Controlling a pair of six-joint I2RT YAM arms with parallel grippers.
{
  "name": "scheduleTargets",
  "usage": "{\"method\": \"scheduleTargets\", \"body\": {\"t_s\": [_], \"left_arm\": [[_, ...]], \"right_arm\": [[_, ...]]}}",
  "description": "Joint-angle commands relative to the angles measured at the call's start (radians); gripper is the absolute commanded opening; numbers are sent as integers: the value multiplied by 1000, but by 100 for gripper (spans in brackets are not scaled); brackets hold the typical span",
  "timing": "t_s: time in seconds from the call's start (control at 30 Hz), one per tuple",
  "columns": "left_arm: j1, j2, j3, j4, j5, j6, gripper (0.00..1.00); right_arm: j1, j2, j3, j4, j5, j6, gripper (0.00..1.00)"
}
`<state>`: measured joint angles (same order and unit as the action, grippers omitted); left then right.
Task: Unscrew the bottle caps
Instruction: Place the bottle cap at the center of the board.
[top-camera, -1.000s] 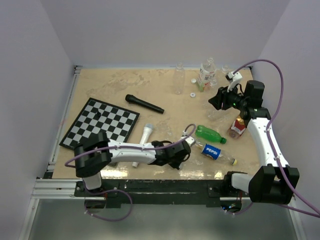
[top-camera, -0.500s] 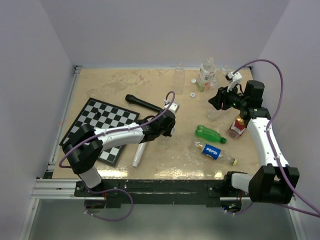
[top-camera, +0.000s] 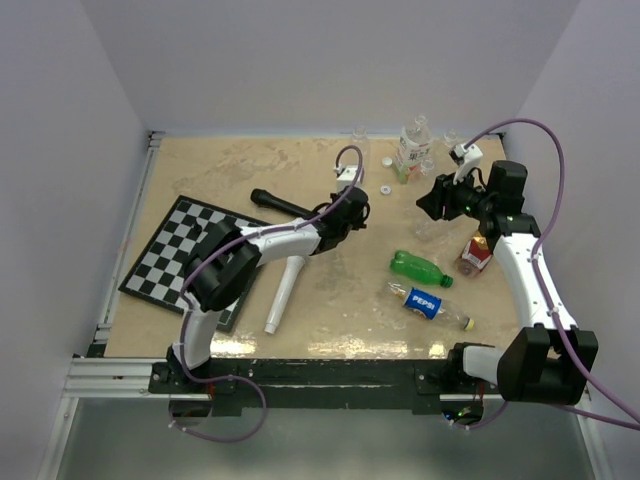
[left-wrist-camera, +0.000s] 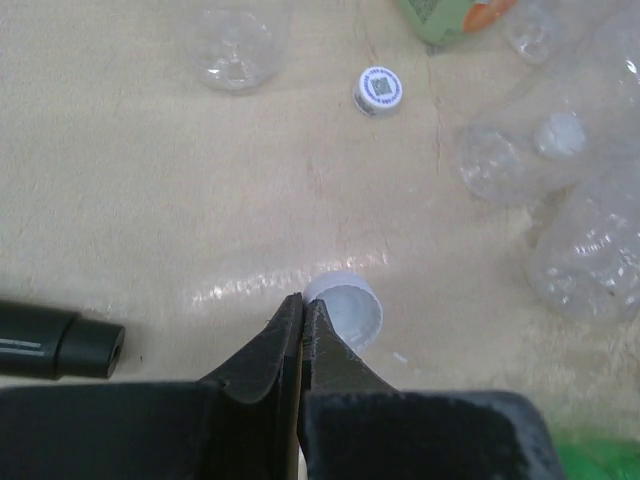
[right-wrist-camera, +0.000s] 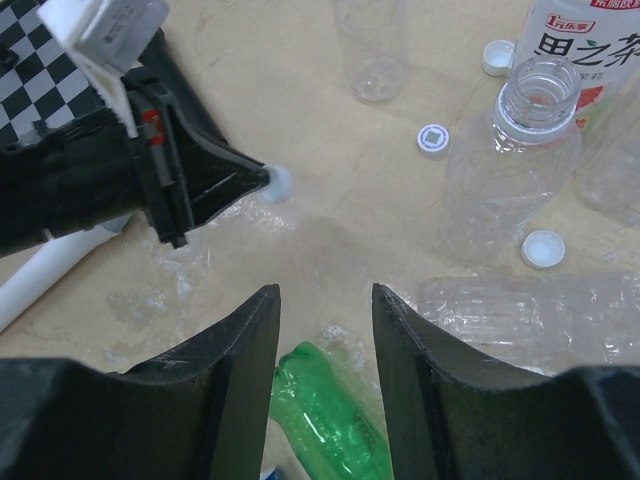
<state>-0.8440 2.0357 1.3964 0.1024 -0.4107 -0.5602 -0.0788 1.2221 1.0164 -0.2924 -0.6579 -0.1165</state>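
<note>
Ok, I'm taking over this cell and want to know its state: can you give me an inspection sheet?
Surface: tan table, shiny patches.
Job's things: white cap at left gripper tip; printed cap and others loose; clear bottle uncapped.
Clutter: chessboard, black microphone, white microphone, green bottle, Pepsi bottle lying.
Grippers: left gripper shut on white cap; right gripper open, empty.
Cables: purple cables loop off both arms.
Surroundings: plain pale walls.

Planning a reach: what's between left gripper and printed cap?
Mostly bare table, in the left wrist view; the only other cap there is held in the left gripper's tips, short of the printed cap.
</note>
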Motion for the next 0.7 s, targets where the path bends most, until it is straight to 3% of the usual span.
{"method": "scheduleTargets", "body": {"t_s": [0.0, 0.23, 0.33, 0.43, 0.67], "left_arm": [[32, 101, 119, 43, -60, -90, 0], [78, 227, 216, 72, -25, -188, 2], [100, 270, 272, 43, 6, -213, 23], [114, 271, 274, 42, 38, -225, 35], [115, 89, 110, 123, 157, -117, 41]], "right_arm": [[1, -4, 7, 4, -25, -12, 46], [1, -7, 5, 4, -34, -12, 46], [2, -9, 2, 4, -40, -12, 46], [1, -10, 1, 2, -43, -15, 46], [1, -15, 16, -51, -94, -110, 45]]}}
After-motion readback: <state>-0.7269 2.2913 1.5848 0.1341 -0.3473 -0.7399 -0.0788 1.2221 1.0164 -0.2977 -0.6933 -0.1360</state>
